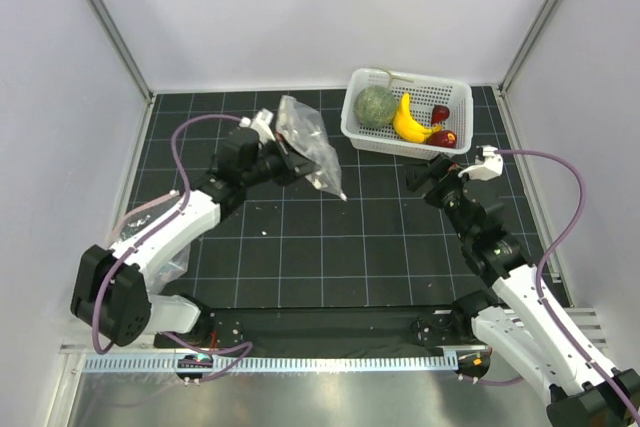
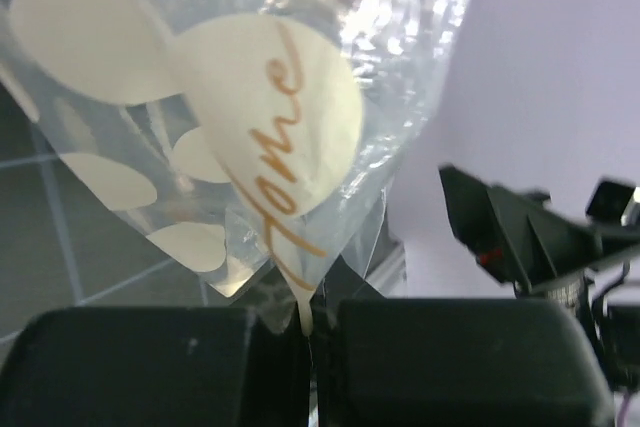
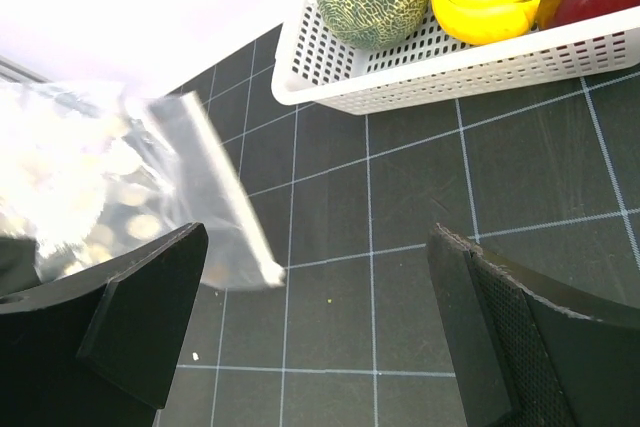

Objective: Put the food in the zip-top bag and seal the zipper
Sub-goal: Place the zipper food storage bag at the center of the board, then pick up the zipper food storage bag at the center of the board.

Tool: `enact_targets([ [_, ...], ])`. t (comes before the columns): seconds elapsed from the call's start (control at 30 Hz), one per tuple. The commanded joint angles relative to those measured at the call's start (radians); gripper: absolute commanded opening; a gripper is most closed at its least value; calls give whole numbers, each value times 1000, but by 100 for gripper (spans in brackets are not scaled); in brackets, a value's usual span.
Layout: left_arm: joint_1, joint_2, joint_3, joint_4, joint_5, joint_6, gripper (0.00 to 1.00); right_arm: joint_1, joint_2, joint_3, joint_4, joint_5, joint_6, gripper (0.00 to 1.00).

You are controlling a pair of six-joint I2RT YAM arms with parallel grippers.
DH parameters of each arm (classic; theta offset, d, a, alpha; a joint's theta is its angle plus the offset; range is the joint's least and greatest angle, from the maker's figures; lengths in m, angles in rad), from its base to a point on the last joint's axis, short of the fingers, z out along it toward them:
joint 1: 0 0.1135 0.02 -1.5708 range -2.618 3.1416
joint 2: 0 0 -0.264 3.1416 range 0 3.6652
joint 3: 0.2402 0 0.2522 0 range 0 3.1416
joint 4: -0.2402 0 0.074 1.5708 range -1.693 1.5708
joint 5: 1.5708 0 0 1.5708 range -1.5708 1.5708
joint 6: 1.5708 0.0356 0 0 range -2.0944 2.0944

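The black gridded table (image 1: pixel 300 247) carries a white perforated plastic basket (image 1: pixel 385 142) at its far right. Left of the basket, apart from it, hangs the clear, crinkly zip-top bag (image 1: pixel 305 142), printed with cream dots and gold script. The left end effector (image 1: pixel 285 162) has its fingers pressed together on an edge of the bag, pinching the film between them. The bag's pale press-seal zipper strip (image 3: pixel 220 192) runs along the side facing the right arm. All the food lies in the basket: the grey-green netted melon (image 1: pixel 376 105) at the left, the yellow banana (image 1: pixel 408 122) just right of it, and the small dark-red round fruits (image 1: pixel 445 137) at the right end. The right end effector (image 1: pixel 430 175) is spread wide with nothing between its fingers, over the table just near of the basket.
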Motion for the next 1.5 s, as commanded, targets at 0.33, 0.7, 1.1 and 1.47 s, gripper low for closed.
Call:
enact_targets([
  [0.33,-219,154,-127,404,216,-1,34,1,9,4,53,-6,-53,100],
  [0.7,-223,0,60,-239,-385,326,89,1,39,14,31,14,-48,100],
  [1.1,-418,232,230,-349,-628,415,88,1,236,67,-115,194,48,100],
  [1.47,-378,389,229,-288,-533,383,83,-109,430,-80,56,11,96,81],
])
